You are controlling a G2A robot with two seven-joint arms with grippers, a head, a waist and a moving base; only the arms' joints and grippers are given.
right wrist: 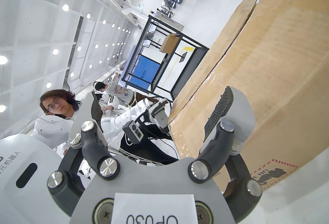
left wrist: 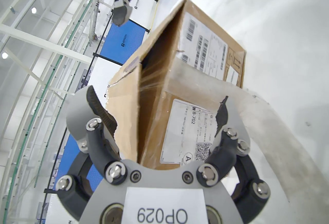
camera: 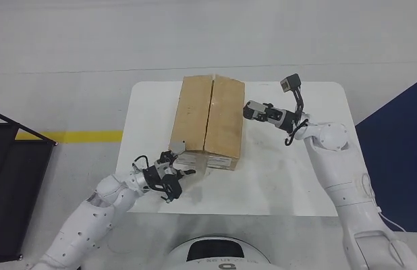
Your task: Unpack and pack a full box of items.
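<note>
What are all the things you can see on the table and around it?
Cardboard box: one, brown, flaps down, mid-table.
Labels: several, white, on the box's sides.
Table: one, white, under the box.
Floor line: one, yellow, left of the table.
Rack: one, black, far left.
Left gripper: one, grey and black, open, at the box's near corner.
Right gripper: one, grey and black, open, beside the box's right side.

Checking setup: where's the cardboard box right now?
In the top view, the cardboard box sits on the white table between the left tool and right tool.
</note>
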